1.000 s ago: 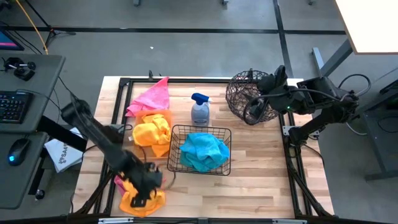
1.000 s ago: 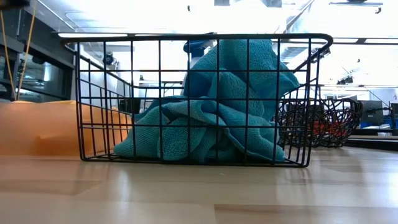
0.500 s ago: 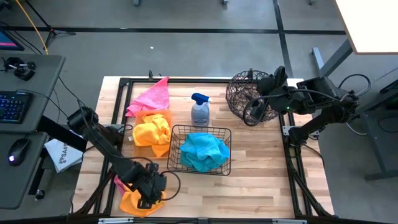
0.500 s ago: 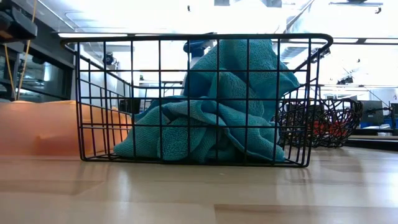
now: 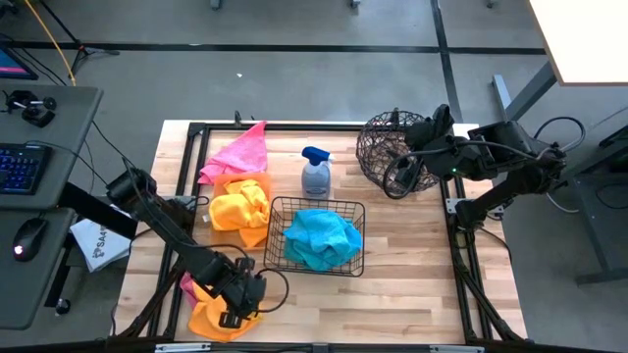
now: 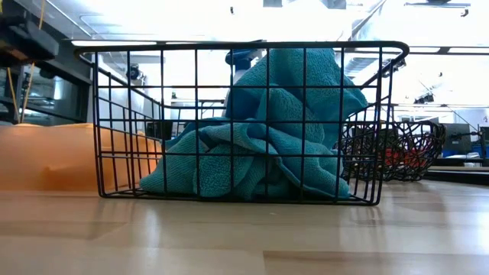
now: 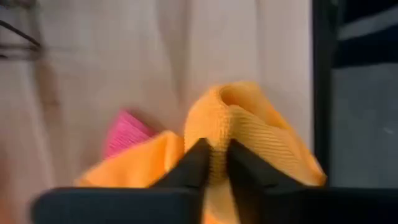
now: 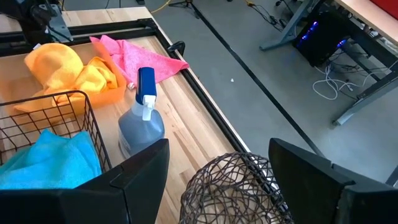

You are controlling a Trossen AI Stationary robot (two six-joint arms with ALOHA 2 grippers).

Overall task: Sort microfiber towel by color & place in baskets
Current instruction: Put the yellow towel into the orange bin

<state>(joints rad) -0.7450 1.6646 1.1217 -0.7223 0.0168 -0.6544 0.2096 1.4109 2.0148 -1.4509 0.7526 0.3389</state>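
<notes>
The left gripper (image 7: 214, 163) is seen clamped on a raised fold of the orange towel (image 5: 218, 316), which lies off the near-left corner of the black wire basket (image 5: 316, 234), well apart from it. A pink towel (image 7: 126, 131) is tucked against this cloth and could be dragged along if the pinch has caught it. The cloth is bunched, so no clear long axis can be told; its pinched ridge points upward. The right gripper (image 8: 217, 186), fingers spread, hovers over the round wire basket (image 5: 392, 149).
</notes>
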